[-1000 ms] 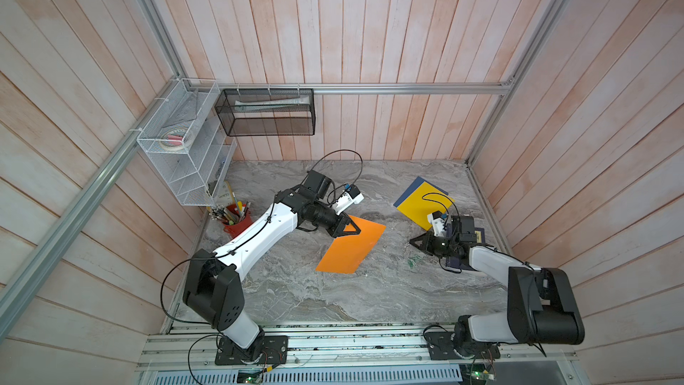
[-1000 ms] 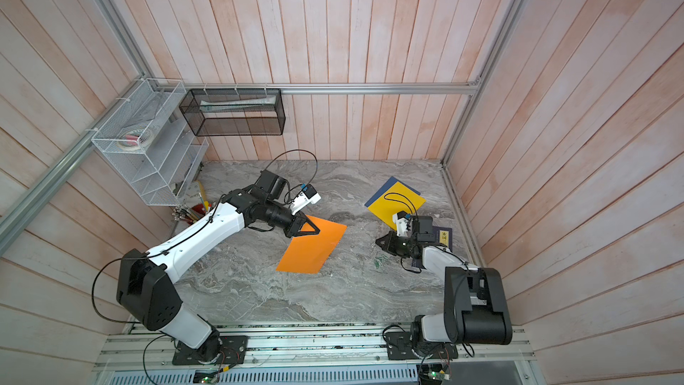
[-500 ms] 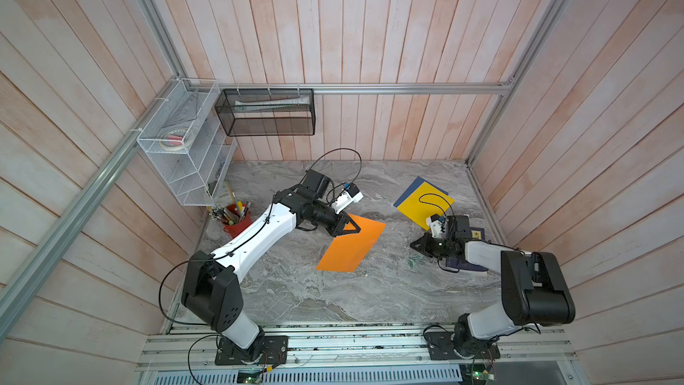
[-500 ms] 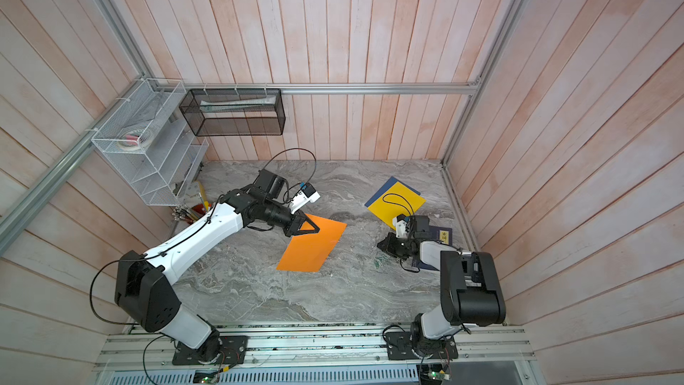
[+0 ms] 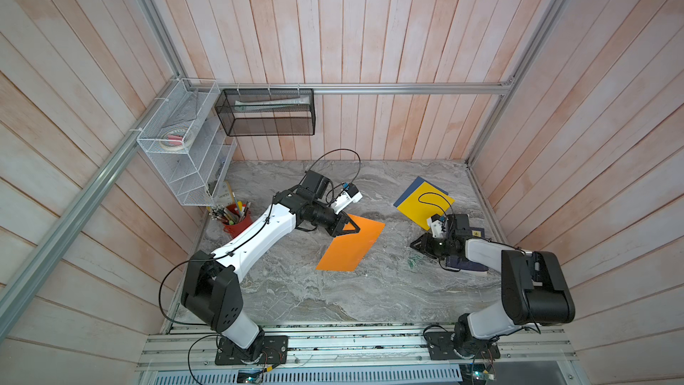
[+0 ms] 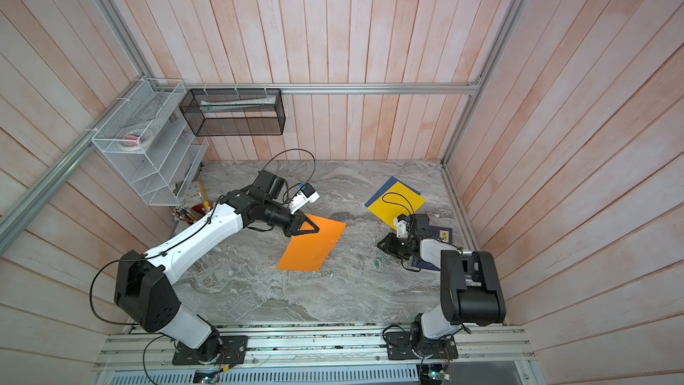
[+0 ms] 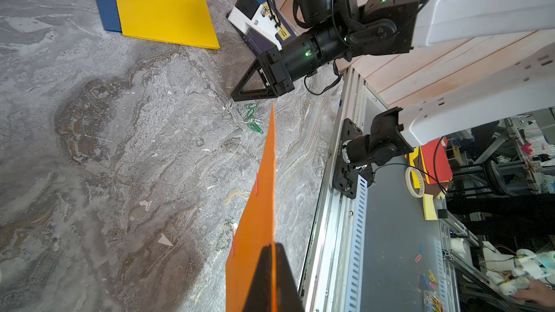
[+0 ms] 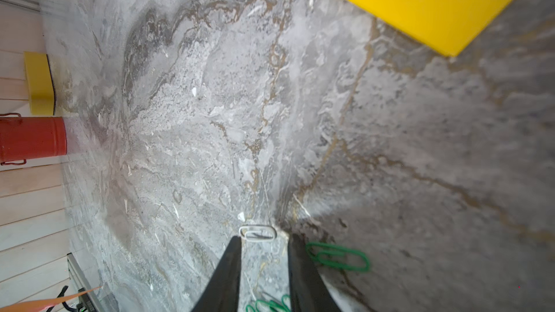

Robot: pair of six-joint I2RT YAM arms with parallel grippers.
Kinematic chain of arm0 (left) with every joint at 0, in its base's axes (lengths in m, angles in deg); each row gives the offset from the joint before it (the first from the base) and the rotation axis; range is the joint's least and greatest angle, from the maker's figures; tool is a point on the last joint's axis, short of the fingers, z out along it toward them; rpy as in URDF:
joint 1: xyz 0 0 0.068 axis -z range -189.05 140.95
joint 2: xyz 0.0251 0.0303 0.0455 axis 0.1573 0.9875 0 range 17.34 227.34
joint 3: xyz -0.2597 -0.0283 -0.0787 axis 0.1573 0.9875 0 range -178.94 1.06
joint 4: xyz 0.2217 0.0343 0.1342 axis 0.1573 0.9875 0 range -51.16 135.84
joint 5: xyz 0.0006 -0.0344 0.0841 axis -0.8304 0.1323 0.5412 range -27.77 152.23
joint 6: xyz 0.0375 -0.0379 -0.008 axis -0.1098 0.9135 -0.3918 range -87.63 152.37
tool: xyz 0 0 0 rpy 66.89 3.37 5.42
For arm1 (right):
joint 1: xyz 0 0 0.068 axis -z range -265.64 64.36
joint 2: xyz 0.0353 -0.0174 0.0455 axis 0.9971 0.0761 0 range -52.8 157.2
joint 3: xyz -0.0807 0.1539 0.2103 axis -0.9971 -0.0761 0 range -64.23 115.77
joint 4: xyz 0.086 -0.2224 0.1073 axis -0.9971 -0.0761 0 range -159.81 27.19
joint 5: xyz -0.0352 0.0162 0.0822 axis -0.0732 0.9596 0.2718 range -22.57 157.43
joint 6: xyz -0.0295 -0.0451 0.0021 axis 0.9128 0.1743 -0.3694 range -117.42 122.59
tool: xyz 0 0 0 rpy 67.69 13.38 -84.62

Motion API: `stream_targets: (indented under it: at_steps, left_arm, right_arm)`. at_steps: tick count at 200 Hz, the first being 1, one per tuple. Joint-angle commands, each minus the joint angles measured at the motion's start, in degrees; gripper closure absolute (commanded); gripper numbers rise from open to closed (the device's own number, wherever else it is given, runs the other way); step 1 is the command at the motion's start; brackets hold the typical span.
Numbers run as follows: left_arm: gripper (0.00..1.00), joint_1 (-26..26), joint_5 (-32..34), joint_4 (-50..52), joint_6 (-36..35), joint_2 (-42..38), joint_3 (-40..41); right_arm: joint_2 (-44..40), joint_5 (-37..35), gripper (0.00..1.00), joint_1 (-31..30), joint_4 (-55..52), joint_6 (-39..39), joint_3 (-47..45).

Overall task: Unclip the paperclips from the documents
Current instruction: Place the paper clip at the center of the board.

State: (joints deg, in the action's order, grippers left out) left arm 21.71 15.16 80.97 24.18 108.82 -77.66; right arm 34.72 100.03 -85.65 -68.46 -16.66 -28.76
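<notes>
My left gripper [image 7: 273, 246] is shut on one edge of the orange document [image 5: 351, 246] and holds that edge lifted off the marble. Two pink paperclips [image 7: 256, 184] sit on the sheet's rim. My right gripper [image 8: 264, 237] hangs low over the table with its jaws open and nothing between them. A silver paperclip [image 8: 257, 232] lies flat right at its fingertips, and green paperclips [image 8: 338, 257] lie beside it. In the left wrist view this loose pile [image 7: 252, 115] is next to the right gripper. The yellow document [image 5: 422, 205] rests on the dark blue one [image 5: 411, 188].
A navy book with a gold label [image 6: 444, 233] lies under the right arm by the right wall. A red cup of pens [image 5: 237, 222] stands at the left wall below a white wire rack [image 5: 185, 149]. A black mesh tray [image 5: 266, 112] hangs on the back wall.
The right gripper's jaws have parted, and the silver paperclip now lies on the table at their tips. The right arm's elbow shifted. The left arm has not moved.
</notes>
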Motion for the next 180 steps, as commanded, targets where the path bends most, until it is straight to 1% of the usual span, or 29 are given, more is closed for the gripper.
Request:
stream_targets:
  at_steps: [1,39,75,102,129,146,180]
  left_arm:
    - [1.00,-0.4,0.0,-1.6,0.5,-1.8,1.2]
    - [1.00,-0.7,-0.2,-3.6,1.4,-3.0,2.8]
    - [1.00,-1.6,-1.5,-7.9,3.1,-4.3,5.2]
    - [1.00,-2.1,-2.4,-9.9,3.8,-4.6,6.1]
    - [1.00,-2.8,-3.3,-11.3,4.4,-5.1,6.6]
    - [1.00,-3.1,-4.1,-12.2,4.7,-5.4,7.1]
    - [1.00,-3.6,-5.5,-12.6,4.8,-6.0,7.3]
  right_arm:
    - [-1.7,-1.0,0.69,0.1,-2.4,1.0,1.4]
    - [-4.0,0.7,0.68,-0.5,-3.7,2.4,2.3]
    - [-7.3,3.4,0.65,-2.3,-3.3,3.6,2.9]
    - [-9.5,6.7,0.60,-4.4,-2.9,5.7,4.0]
    - [-11.8,9.4,0.55,-7.7,-2.3,8.1,4.9]
    - [-13.6,12.4,0.52,-9.9,0.1,8.6,4.5]
    - [-17.9,18.8,0.46,-12.7,9.7,6.1,1.5]
